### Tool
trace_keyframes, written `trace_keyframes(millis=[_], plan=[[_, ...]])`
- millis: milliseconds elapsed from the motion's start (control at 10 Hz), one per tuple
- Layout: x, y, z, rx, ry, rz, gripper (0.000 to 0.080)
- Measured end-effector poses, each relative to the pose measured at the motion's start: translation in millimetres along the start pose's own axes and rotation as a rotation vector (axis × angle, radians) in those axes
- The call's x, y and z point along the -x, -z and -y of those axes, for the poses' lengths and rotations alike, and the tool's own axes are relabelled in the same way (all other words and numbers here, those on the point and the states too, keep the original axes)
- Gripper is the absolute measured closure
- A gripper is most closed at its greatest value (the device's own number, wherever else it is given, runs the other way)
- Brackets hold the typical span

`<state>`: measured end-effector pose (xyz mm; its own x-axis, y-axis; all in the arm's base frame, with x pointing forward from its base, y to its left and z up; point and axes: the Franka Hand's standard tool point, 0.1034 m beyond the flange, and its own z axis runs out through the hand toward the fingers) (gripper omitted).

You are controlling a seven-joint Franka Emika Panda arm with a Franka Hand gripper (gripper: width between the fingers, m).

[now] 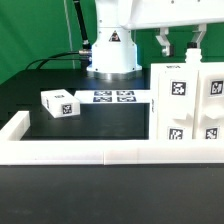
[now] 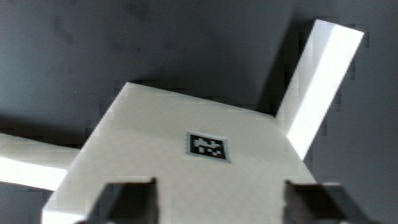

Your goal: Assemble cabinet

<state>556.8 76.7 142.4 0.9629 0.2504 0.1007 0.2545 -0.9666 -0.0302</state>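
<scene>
The cabinet's large white body (image 1: 185, 100) stands upright at the exterior view's right, with black-and-white markers on its front. My gripper (image 1: 178, 45) hangs just above its top, fingers apart and nothing between them. In the wrist view the body's top face (image 2: 178, 125), with one marker, fills the middle. My gripper (image 2: 221, 203) is partly open, and its dark fingers (image 2: 125, 203) stand partly apart over that face. A small white cabinet block (image 1: 60, 103) with markers lies on the black table at the exterior view's left.
The marker board (image 1: 113, 97) lies flat in front of the robot's base (image 1: 112, 55). A long low white border rail (image 1: 90, 153) runs along the front and up the left side. The rail (image 2: 320, 80) also shows beyond the body in the wrist view.
</scene>
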Motion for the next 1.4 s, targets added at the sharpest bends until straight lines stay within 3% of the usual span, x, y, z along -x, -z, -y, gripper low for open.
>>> trace_keyframes(millis=[100,200,300,600,900,1000,1400], plan=[[0.0,0.0,0.0,0.000,0.000,0.000,0.0358],[0.1,-0.1,0.0,0.000,0.000,0.000,0.0178],[1.6,-0.6,-0.9,0.000,0.003,0.002,0.0061],[52.2,-11.2,-33.4,-0.010,0.057,0.027,0.0003],[84.9,-17.1,-86.5,-0.018,0.084,0.054,0.0002],[89.6,-18.0,-94.9,-0.019,0.086,0.056,0.0002],[89.2,-18.3,-93.4,-0.020,0.087,0.057,0.0002]])
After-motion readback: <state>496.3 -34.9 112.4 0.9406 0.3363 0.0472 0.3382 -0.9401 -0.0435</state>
